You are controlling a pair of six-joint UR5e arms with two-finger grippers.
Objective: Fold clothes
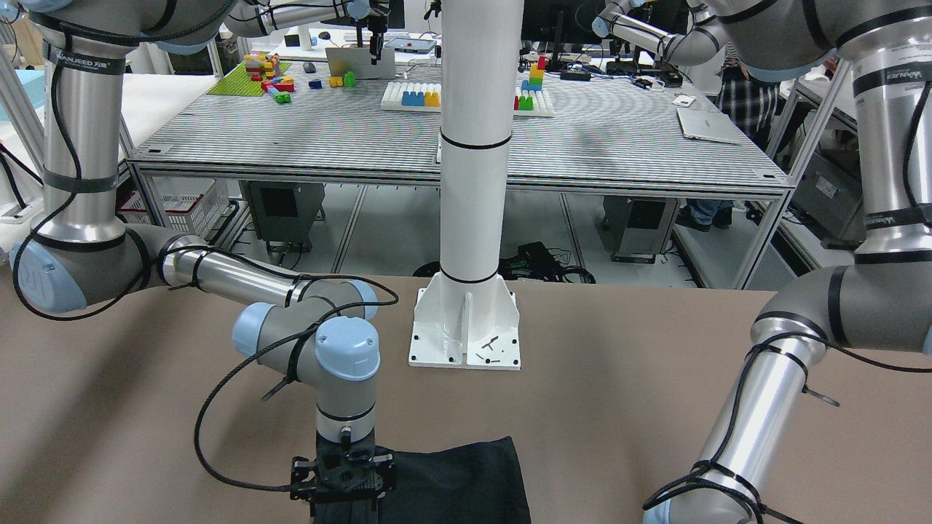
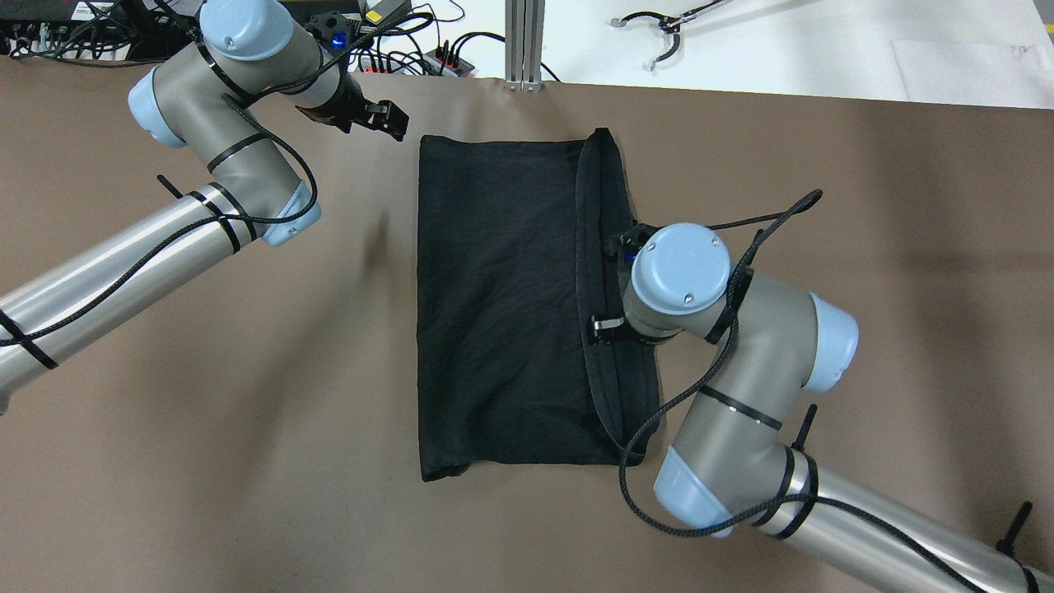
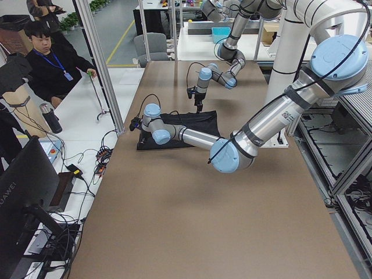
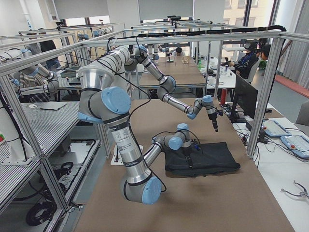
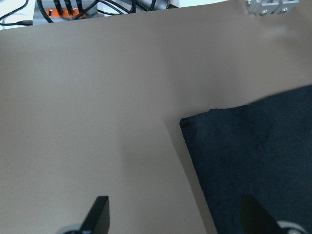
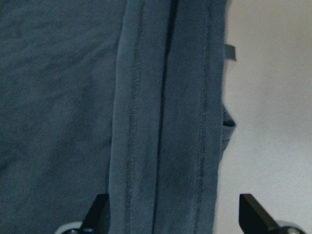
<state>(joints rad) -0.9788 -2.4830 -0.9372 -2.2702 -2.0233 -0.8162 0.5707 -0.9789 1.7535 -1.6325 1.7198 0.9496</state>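
The black cloth (image 2: 502, 305) lies flat on the brown table, folded into a tall rectangle with doubled hemmed edges along its right side (image 2: 601, 247). My right gripper (image 6: 173, 212) is open and hovers just above those hemmed edges (image 6: 165, 122), holding nothing. In the overhead view its wrist hides its fingers. My left gripper (image 5: 175, 217) is open and empty above the bare table, just outside the cloth's far left corner (image 5: 184, 122). It also shows in the overhead view (image 2: 392, 122). In the front-facing view the right wrist (image 1: 342, 473) stands over the cloth (image 1: 459, 480).
The white post's base plate (image 1: 464, 342) stands at the table's robot side. Cables and a power strip (image 2: 412, 53) lie past the table's far edge beside an aluminium post (image 2: 524, 41). An operator (image 3: 49, 64) sits beyond that edge.
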